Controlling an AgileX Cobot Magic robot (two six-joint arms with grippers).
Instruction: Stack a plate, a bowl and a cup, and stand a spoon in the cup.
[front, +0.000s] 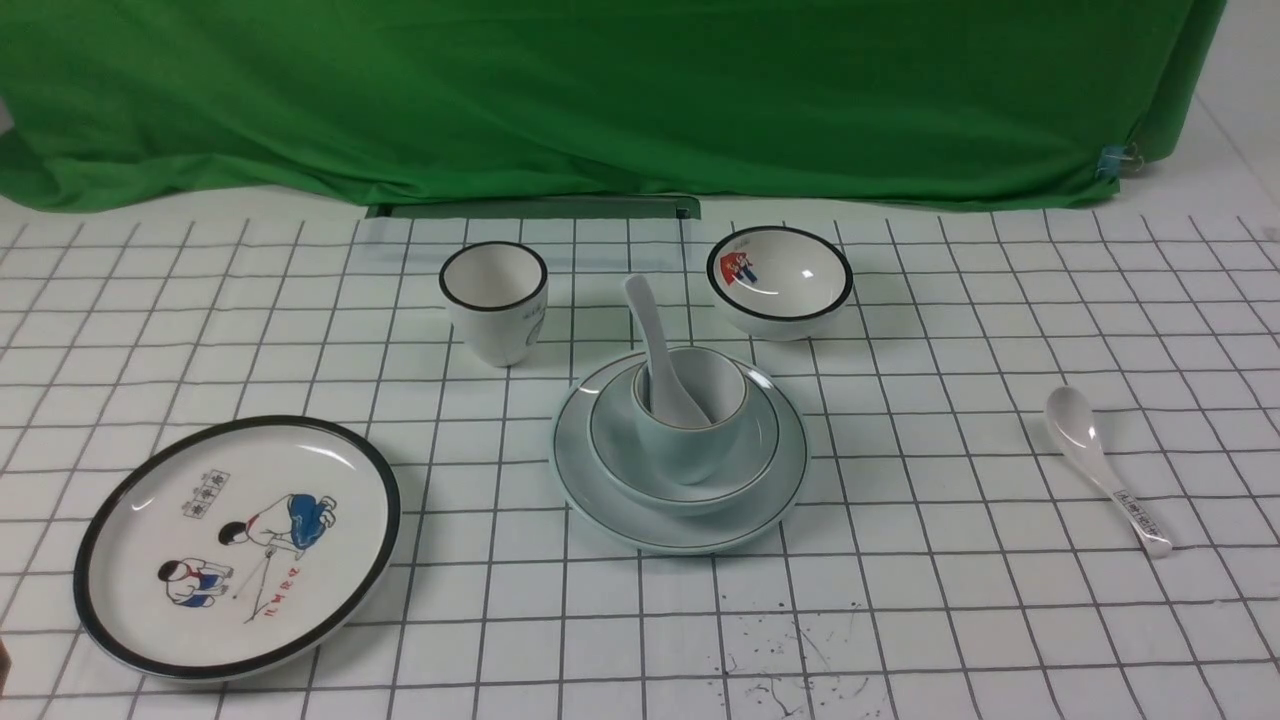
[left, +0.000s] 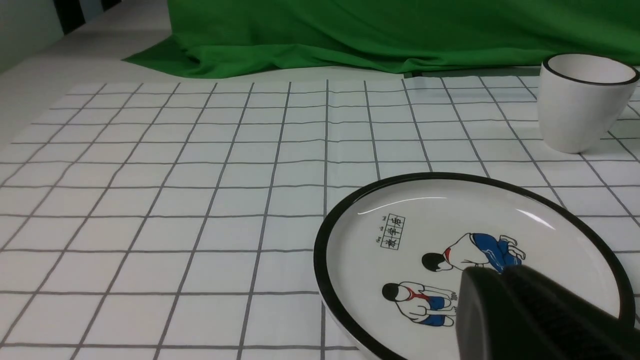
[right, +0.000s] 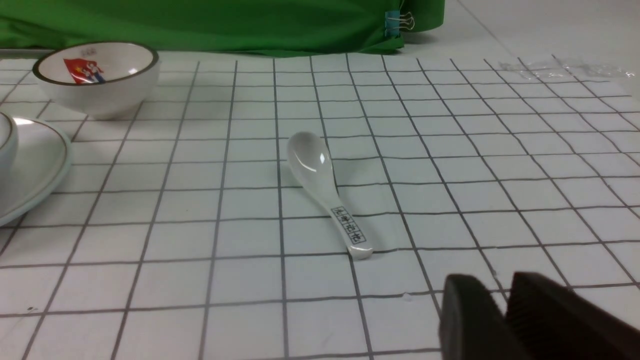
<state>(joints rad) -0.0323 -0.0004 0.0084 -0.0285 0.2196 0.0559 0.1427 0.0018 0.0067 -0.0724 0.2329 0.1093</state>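
Note:
In the front view a pale plate lies mid-table with the plain bowl on it and the light-blue cup standing in the bowl. The plain white spoon stands in the cup, its handle leaning back and left. Neither arm shows in the front view. In the left wrist view my left gripper is shut and empty, above a cartoon plate. My right gripper hovers over bare cloth with a narrow gap between its fingers and nothing in it. An edge of the pale plate shows in the right wrist view.
A black-rimmed cartoon plate lies front left. A black-rimmed white cup and a cartoon bowl stand behind the stack. A labelled spoon lies at the right. Green cloth hangs at the back.

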